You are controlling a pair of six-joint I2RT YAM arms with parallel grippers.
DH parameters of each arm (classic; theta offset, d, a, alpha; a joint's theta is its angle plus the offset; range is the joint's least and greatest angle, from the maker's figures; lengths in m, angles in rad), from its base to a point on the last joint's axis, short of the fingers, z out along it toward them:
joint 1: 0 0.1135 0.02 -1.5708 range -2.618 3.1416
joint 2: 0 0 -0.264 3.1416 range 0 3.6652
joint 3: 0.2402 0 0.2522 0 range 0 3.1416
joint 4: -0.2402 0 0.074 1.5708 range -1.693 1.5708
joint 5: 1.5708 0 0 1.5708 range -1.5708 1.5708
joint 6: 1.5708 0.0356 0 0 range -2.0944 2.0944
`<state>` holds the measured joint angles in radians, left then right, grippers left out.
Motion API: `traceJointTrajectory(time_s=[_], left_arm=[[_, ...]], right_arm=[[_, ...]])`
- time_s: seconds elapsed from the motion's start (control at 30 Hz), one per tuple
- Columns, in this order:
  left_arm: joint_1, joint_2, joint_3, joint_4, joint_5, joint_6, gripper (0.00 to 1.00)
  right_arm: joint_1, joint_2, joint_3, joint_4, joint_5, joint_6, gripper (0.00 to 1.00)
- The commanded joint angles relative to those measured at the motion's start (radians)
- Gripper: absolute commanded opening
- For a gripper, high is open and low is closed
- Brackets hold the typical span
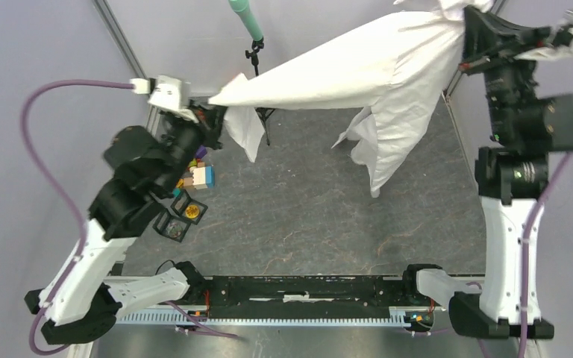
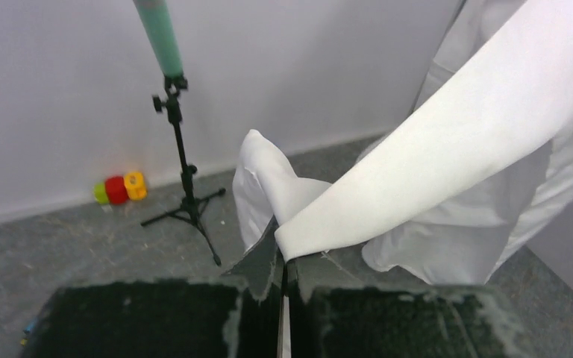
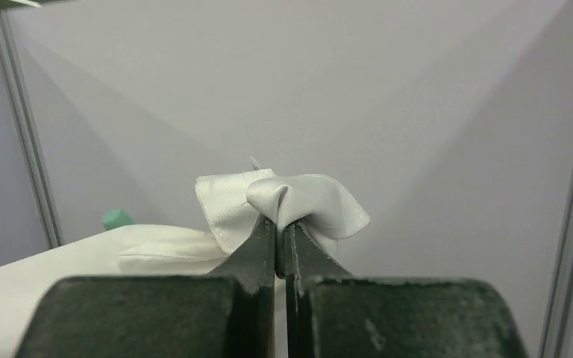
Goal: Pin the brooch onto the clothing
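shirt is up off the table, strung between both claws across the far side. its long axis runs l-to-r, climbing toward the right. the middle hangs down, and i can't tell if the lowest tip touches the table.

brooch looks to be the small orange-gold bit in a dark open case on the table, near-left, just beside the left forearm and near the toy blocks. from the left claw it lies toward the near side and down. from the right claw it's well apart, diagonally across the table. so the left arm is nearer by far. it's too small here to tell which way the brooch faces, and it isn't in either wrist view.

claws:
- left claw: jaws fully together, pinching the end of a sleeve, w/ thin cloth sandwiched between the tips.
- right claw: also clamped tight, on a bunched fold of white fabric at the far-right corner (collar or shoulder, can't tell which).

neither claw is free, so imo the shirt has to go down flat on the table first. then the left claw can let go and drop back for the brooch. the risk is that thin cloth bunches as it's laid.
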<state>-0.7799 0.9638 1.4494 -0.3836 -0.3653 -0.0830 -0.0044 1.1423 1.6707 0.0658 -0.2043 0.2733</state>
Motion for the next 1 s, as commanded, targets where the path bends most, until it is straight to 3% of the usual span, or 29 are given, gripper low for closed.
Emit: traceJointTrajectory(time_s=[0.0, 0.2, 0.43, 0.53, 0.7, 0.77, 0.87, 0.93, 0.97], left_arm=[[0.006, -0.022, 0.202, -0.123, -0.029, 0.155, 0.02], [0.005, -0.065, 0.331, -0.14, 0.006, 0.16, 0.02], [0.005, -0.097, 0.377, -0.179, 0.052, 0.106, 0.02], [0.005, -0.08, 0.335, -0.151, -0.008, 0.093, 0.02], [0.02, 0.079, 0.252, -0.136, -0.183, 0.132, 0.02], [0.101, 0.126, 0.165, -0.086, -0.134, 0.098, 0.02], [0.376, 0.221, 0.022, -0.012, 0.119, -0.071, 0.02], [0.489, 0.329, -0.025, 0.004, 0.231, -0.145, 0.02], [0.513, 0.384, -0.035, 0.008, 0.235, -0.157, 0.02]], right_arm=[[0.0, -0.103, 0.085, 0.031, 0.125, -0.07, 0.0], [-0.001, -0.268, 0.029, 0.058, 0.232, -0.111, 0.0], [0.0, -0.355, -0.029, 0.085, 0.213, -0.09, 0.0], [0.0, -0.354, -0.088, 0.111, 0.207, -0.075, 0.0], [0.0, -0.245, -0.239, 0.142, 0.207, -0.049, 0.0], [-0.002, -0.164, -0.325, 0.193, 0.171, -0.037, 0.0], [0.0, 0.005, -0.474, 0.321, 0.173, -0.021, 0.0], [-0.001, 0.155, -0.509, 0.376, 0.19, -0.033, 0.0], [-0.001, 0.247, -0.502, 0.376, 0.185, -0.041, 0.06]])
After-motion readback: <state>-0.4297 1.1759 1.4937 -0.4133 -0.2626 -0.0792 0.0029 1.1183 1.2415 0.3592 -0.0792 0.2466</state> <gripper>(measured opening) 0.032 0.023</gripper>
